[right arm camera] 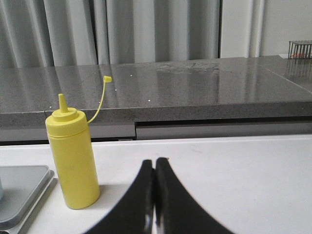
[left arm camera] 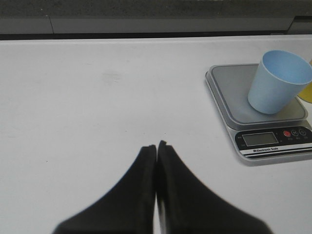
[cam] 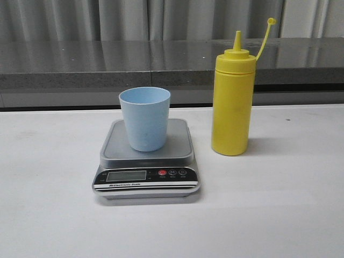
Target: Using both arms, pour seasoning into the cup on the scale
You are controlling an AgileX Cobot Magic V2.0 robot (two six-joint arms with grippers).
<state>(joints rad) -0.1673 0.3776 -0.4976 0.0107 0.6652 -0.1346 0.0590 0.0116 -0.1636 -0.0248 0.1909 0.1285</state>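
**Bottle and cup stand untouched, both grippers closed**

The yellow bottle (cam: pixel 231 105) stands upright on the white table (cam: pixel 279 204), at about 3 o'clock from the scale (cam: pixel 146 160) in the front view, near it but not touching. Its cone nozzle is uncovered, and the small cap (cam: pixel 271 21) hangs on a thin strap that arcs up toward 1 o'clock from the bottle's shoulder.

The pale blue cup (cam: pixel 144 118) sits upright on the scale's grey platform, mouth open, toward the near half of the plate. The scale's black front panel faces the camera, with a display (cam: pixel 126 175) toward 9 o'clock and a red button (cam: pixel 162 172) just beside it toward 3 o'clock. The display's reading is too small to make out.

The left gripper (left arm camera: pixel 157 145) has its two black fingers pressed together with nothing between them, over bare table well apart from the scale. The right gripper (right arm camera: pixel 155 162) is likewise closed on nothing, near the bottle but clear of it.

Beyond the table runs a dark grey stone counter (cam: pixel 107 62), with pale curtains (cam: pixel 134 19) behind it.
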